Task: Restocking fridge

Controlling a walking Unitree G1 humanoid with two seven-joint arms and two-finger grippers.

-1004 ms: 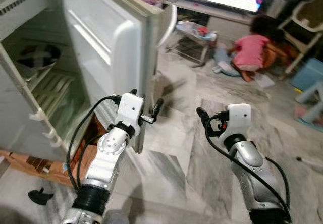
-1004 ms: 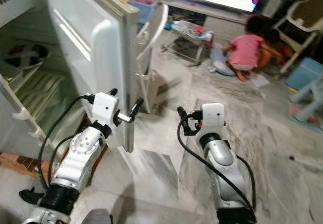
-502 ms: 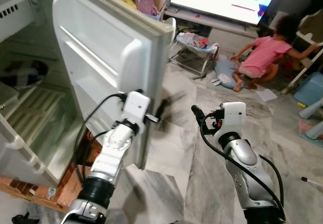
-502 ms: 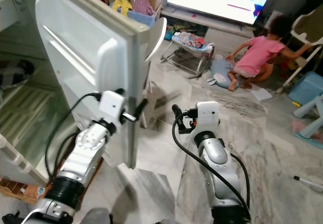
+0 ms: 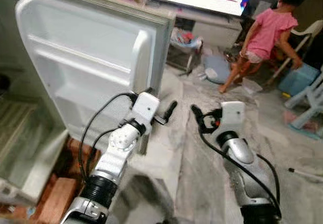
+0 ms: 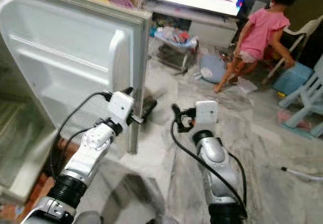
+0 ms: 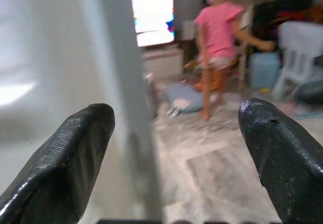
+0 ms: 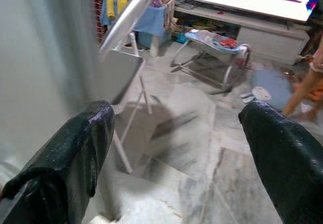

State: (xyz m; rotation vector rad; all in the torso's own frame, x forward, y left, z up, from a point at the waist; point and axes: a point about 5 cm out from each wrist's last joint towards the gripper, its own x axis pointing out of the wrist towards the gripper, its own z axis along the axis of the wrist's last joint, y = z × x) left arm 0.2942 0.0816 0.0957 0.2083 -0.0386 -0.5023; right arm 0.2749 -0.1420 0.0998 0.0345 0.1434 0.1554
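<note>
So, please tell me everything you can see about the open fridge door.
The fridge door stands wide open, its inner side facing the camera. It looks like white moulded plastic, with a horizontal shelf ledge across the upper part and a raised vertical rib near the free edge; its shelves look empty. A grey strip, probably the seal, runs along the edge. The left gripper sits at the door's free edge, jaws open; whether it touches the door is unclear.

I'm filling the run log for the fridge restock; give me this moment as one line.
stage: at fridge door, open | left gripper: open, at door edge | right gripper: open, empty, over floor | person: standing near TV
</note>
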